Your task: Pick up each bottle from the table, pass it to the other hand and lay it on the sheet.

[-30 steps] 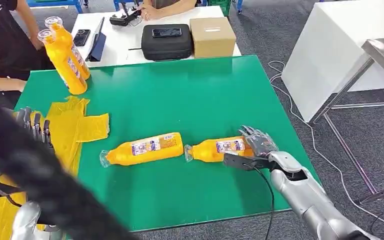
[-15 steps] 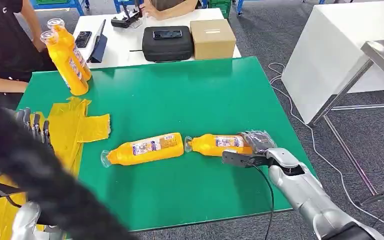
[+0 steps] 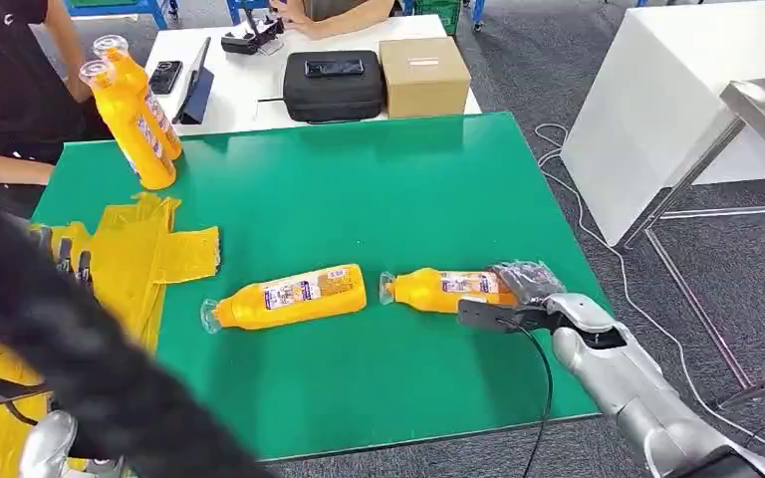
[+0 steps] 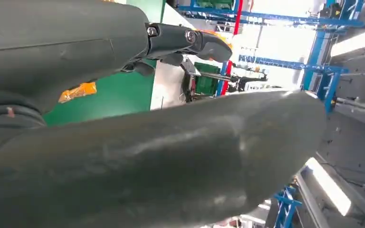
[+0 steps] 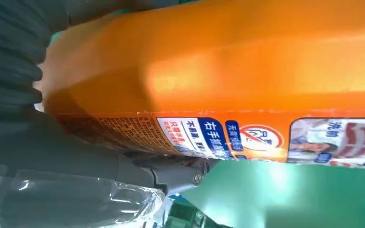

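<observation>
Right hand [image 3: 520,295] grips base of lying bottle [image 3: 440,289] on green table [image 3: 398,189]; left hand [image 3: 60,261] holds nothing, fingers apart, over yellow sheet [image 3: 149,254].

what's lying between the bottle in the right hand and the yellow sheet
A second orange bottle lies on the green table, between the bottle held by the right hand and the yellow sheet.

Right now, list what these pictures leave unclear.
- Right hand on the orange bottle: head view hides the fingers' far side.
- Left hand: a dark blurred shape covers most of it.
- Other bottles' label text: too small.
</observation>
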Available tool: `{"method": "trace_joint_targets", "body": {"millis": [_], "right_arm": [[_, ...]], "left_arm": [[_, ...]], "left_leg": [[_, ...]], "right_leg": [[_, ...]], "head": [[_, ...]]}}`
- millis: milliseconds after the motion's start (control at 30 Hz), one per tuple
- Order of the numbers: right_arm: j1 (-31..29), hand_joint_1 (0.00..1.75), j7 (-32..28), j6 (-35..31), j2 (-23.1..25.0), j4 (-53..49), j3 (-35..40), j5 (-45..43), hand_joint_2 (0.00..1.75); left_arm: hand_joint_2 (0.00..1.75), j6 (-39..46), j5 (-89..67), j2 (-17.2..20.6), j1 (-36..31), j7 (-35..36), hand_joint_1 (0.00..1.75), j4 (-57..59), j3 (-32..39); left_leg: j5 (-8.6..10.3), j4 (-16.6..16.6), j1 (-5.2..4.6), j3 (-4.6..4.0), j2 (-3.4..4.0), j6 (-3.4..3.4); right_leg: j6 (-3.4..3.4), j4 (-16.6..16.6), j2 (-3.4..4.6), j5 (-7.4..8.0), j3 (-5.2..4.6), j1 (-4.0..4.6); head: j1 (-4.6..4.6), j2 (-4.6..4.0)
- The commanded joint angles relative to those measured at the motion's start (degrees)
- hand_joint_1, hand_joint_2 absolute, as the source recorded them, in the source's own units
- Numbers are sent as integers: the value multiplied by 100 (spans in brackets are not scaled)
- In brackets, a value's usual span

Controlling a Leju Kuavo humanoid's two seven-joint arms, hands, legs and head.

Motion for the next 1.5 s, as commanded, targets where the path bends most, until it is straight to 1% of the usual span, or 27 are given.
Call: {"method": "trace_joint_targets", "body": {"millis": [33, 100, 300, 367, 400, 433, 467, 533, 567, 600, 633, 667, 700, 800, 867, 900, 933, 967, 1000, 1033, 1167, 1200, 1333, 1367, 1500], "right_arm": [[603, 175, 194, 47, -428, -2267, -959, -397, 175], [806, 175, 282, 15, -458, -2634, -1155, -339, 175], [952, 175, 295, 11, -405, -2759, -1279, -316, 175], [1088, 175, 299, -48, -384, -2898, -1364, -285, 175], [1182, 175, 294, -134, -282, -2992, -1489, -282, 175], [1184, 175, 243, -309, -85, -3010, -1573, -282, 175], [1125, 175, 247, -323, -14, -2984, -1540, -279, 175], [656, 175, 157, -562, 416, -2674, -1421, -367, 175], [418, 175, 133, -789, 666, -2502, -1351, -378, 175], [130, 175, 254, -1062, 888, -2273, -1141, -203, 175], [-26, 175, 312, -1548, 1113, -2161, -1082, -65, 175], [-193, 175, 348, -1623, 1340, -2056, -986, -70, 175], [-392, 175, 438, -1800, 1569, -1922, -850, -76, 175], [-980, 175, 628, -1907, 2087, -1421, -352, -83, 175], [-1234, 175, 760, -1983, 2321, -1124, -85, -61, 175], [-1300, 175, 782, -1976, 2453, -1032, -38, -68, 175], [-1380, 175, 815, -1976, 2606, -935, 21, -31, 175], [-1447, 175, 934, -2049, 2783, -853, 87, 96, 175], [-1480, 175, 974, -2051, 2855, -802, 125, 137, 175], [-1511, 175, 1011, -1981, 2980, -715, 145, 154, 175], [-1508, 175, 1156, -1785, 3276, -564, 322, 361, 175], [-1508, 175, 1156, -1785, 3276, -564, 322, 361, 175], [-1493, 175, 1170, -1795, 3268, -543, 328, 379, 175], [-1498, 175, 1170, -1794, 3255, -542, 320, 378, 175], [-1353, 175, 1122, -1629, 3494, -341, 489, 424, 175]], "left_arm": [[0, -50, 66, -1, 296, -47, 0, -173, 406], [0, -31, 29, -40, 277, -51, 0, -235, 445], [0, -12, 1, -47, 277, -38, 0, -245, 491], [0, -12, -17, -36, 260, -33, 0, -196, 504], [0, -28, -33, -28, 232, -21, 0, -158, 485], [0, -56, -43, -24, 198, 0, 0, -115, 433], [0, -55, -42, -37, 175, 1, 0, -100, 409], [0, -149, -4, -38, 64, 87, 0, -12, 257], [0, -226, 71, -74, -28, 174, 0, 56, 177], [0, -232, 77, -144, -150, 200, 0, 140, 93], [0, -213, 82, -205, -225, 233, 0, 176, 42], [0, -210, 82, -263, -309, 281, 0, 222, -23], [175, -193, 91, -305, -423, 381, 0, 313, -116], [175, -209, 147, -408, -715, 477, 0, 581, -331], [175, -194, 209, -442, -832, 494, 0, 670, -429], [175, -197, 250, -471, -881, 507, 0, 701, -440], [175, -197, 264, -497, -943, 513, 0, 735, -472], [175, -178, 282, -533, -997, 526, 0, 754, -484], [175, -163, 285, -539, -1018, 534, 0, 759, -494], [175, -142, 310, -565, -1045, 552, 0, 768, -498], [175, -134, 375, -615, -1025, 598, 0, 692, -495], [175, -134, 375, -615, -1025, 598, 0, 692, -495], [175, -134, 377, -608, -1010, 599, 0, 688, -491], [175, -135, 378, -607, -1009, 599, 0, 687, -489], [175, -261, 484, -679, -990, 663, 0, 583, -488]], "left_leg": [[-6, 3, -4, -14, 6, -8], [-5, 5, -4, -29, 1, -10], [-6, 1, 0, -31, 6, -9], [-2, -2, -3, -33, 4, -6], [-4, -3, -1, -29, 5, -10], [-2, -3, 0, -31, -1, -8], [-5, -4, 3, -27, 2, -13], [-3, -3, 0, -30, 13, -9], [-4, -4, 1, -29, 23, -12], [-3, -2, 0, -34, 32, -11], [-4, -3, 3, -31, 41, -14], [-2, -1, 2, -34, 37, -9], [-1, -2, 4, -32, 53, -16], [3, -1, 5, -31, 42, -12], [6, -3, 7, -27, 49, -11], [8, -2, 7, -29, 38, -9], [6, -4, 10, -25, 45, -13], [7, -3, 8, -27, 35, -9], [5, -3, 11, -24, 41, -14], [7, -1, 10, -29, 31, -10], [5, -3, 10, -30, 30, -9], [2, -2, 15, -26, 33, -13], [10, -1, 11, -49, 8, -8], [8, -1, 14, -44, 6, -11], [8, -2, 11, -49, 11, -9]], "right_leg": [[-3, 8, 0, -6, -19, -1], [-4, 8, -7, -7, -33, 1], [-3, 1, -1, -4, -35, 5], [-2, -1, -2, -2, -37, 2], [-3, -2, -3, -4, -32, 4], [-3, -3, -8, -3, -32, 5], [-5, -6, -8, -4, -28, 8], [-4, -2, 6, 0, -35, 5], [-6, -3, 16, 3, -36, 6], [-5, 0, 25, 6, -43, 5], [-7, -1, 33, 9, -42, 8], [-5, 0, 31, 8, -43, 7], [-9, 1, 44, 13, -46, 9], [-8, 2, 35, 10, -47, 10], [-9, 6, 42, 11, -47, 11], [-6, 7, 32, 8, -44, 10], [-8, 6, 37, 8, -43, 12], [-6, 7, 28, 5, -42, 11], [-8, 9, 32, 4, -42, 14], [-6, 10, 26, 3, -44, 14], [-4, 9, 24, 1, -42, 16], [-5, 7, 25, 0, -38, 20], [-3, 9, 4, 0, -56, 16], [-4, 7, 0, -1, -49, 19], [-3, 7, 6, 1, -54, 13]], "head": [[-2, -2], [-4, -2], [-2, -2], [-4, -2], [-2, -2], [-2, -2], [-2, -2], [-2, -2], [-2, -2], [-2, 0], [-2, -2], [-2, -2], [-4, -2], [-2, -2], [-2, -2], [-2, -2], [-2, -2], [-2, 0], [-2, 0], [-2, -2], [-2, -2], [-2, -2], [0, -2], [-2, 0], [0, -2]]}}
